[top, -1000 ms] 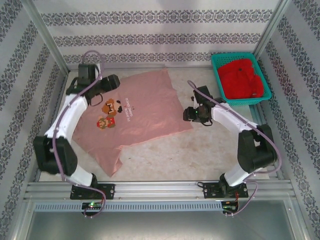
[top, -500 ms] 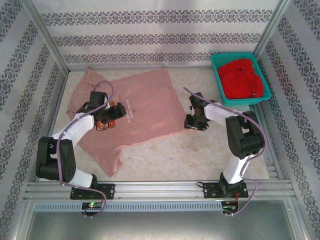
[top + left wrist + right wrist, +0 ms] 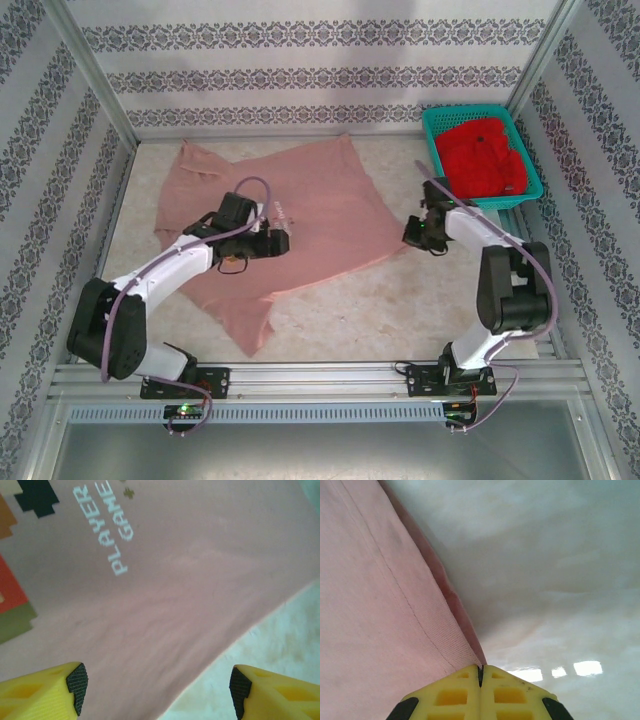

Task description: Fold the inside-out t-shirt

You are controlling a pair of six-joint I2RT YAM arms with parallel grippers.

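The inside-out t-shirt [image 3: 320, 200] is dusty pink and lies spread on the table, one sleeve at the far left and its hem corner stretched to the right. My right gripper [image 3: 412, 235] is shut on that hem corner. In the right wrist view the stitched hem [image 3: 445, 645] runs straight into the closed jaws of the gripper [image 3: 480, 672]. My left gripper [image 3: 278, 242] hovers open over the shirt's middle. Its wrist view has pale printed lettering [image 3: 112, 530] and the shirt's edge [image 3: 220, 650] running between the fingers, with the gripper [image 3: 157, 687] holding nothing.
A teal basket [image 3: 432, 140] with a bright red garment [image 3: 485, 155] stands at the back right, close behind my right arm. Bare pale tabletop [image 3: 400, 300] lies in front of the shirt. Patterned walls close in the back and sides.
My right gripper closed on the hem corner and pulled it right, shifting the shirt. My left arm swung from the far left to the shirt's middle, uncovering the left sleeve.
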